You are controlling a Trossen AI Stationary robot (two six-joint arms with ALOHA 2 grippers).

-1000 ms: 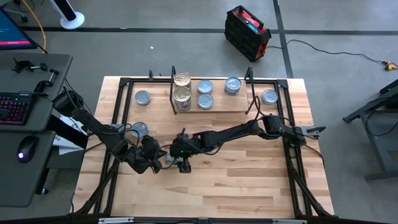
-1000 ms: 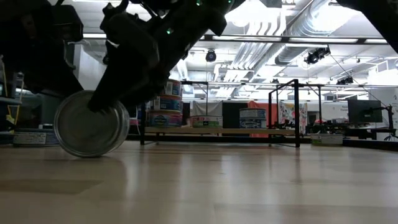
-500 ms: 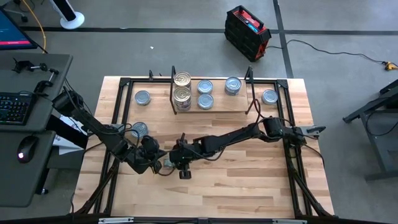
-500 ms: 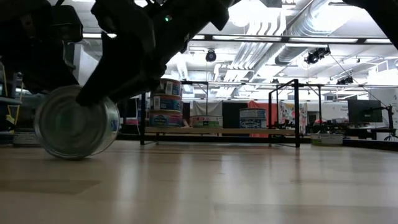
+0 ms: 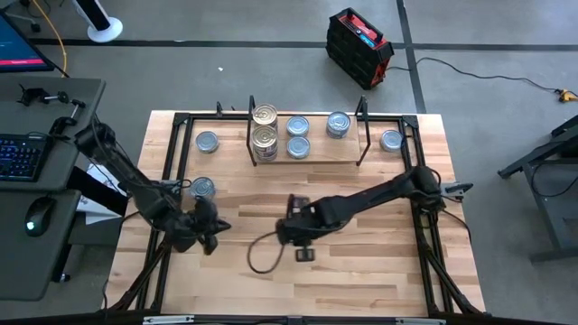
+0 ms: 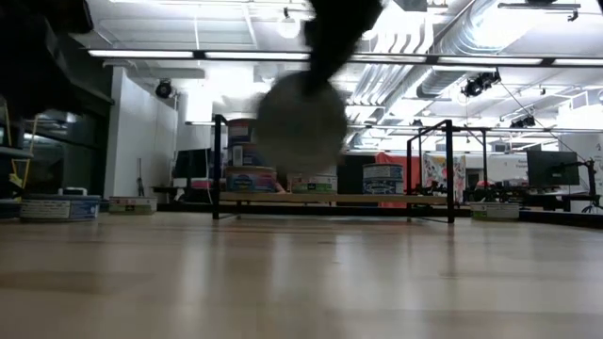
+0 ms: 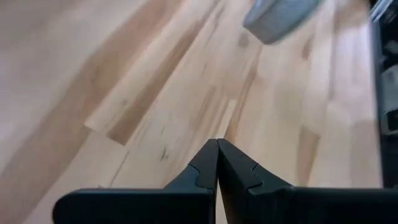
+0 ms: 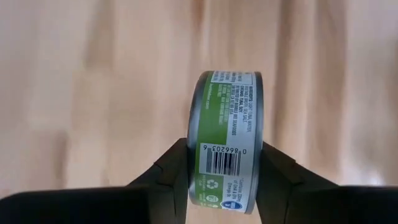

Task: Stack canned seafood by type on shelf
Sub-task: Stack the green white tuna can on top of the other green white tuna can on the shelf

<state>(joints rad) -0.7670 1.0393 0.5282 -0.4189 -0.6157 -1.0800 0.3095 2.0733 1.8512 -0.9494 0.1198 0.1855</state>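
Observation:
My right gripper (image 5: 302, 242) hangs over the middle of the table, shut on a round tin with a green label (image 8: 225, 130). That tin is up in the air (image 6: 301, 127). My left gripper (image 7: 217, 146) is shut on nothing above the table's left part (image 5: 213, 229). The shelf (image 5: 316, 161), a light board with black wire uprights, stands at the far side. On it are two gold-lidded piles (image 5: 265, 128) and three silver-blue tins (image 5: 298, 135). Loose tins lie flat on the table at the far left (image 5: 208, 142), left (image 5: 203, 187) and far right (image 5: 391, 140). My right gripper pinches the tin across its thickness, one finger (image 8: 171, 165) on each flat face. The labelled wall (image 8: 225, 146) shows between them. The fingers reach down steeply from above. The tin stands on edge below them, clear of the table, one round face (image 6: 301, 127) toward the near edge.
A black frame (image 5: 172, 158) runs along the table's left and right sides and far edge. Bare wood lies between the shelf and the near edge. A blurred grey tin (image 7: 280, 15) shows beyond my left gripper. A desk with a keyboard (image 5: 23, 153) stands left of the table.
The tin stood on edge on the table between both grippers. My right gripper has taken it, risen, and carried it toward the table's right edge, so it is now lifted clear. My left gripper has drawn back toward the left edge and risen slightly.

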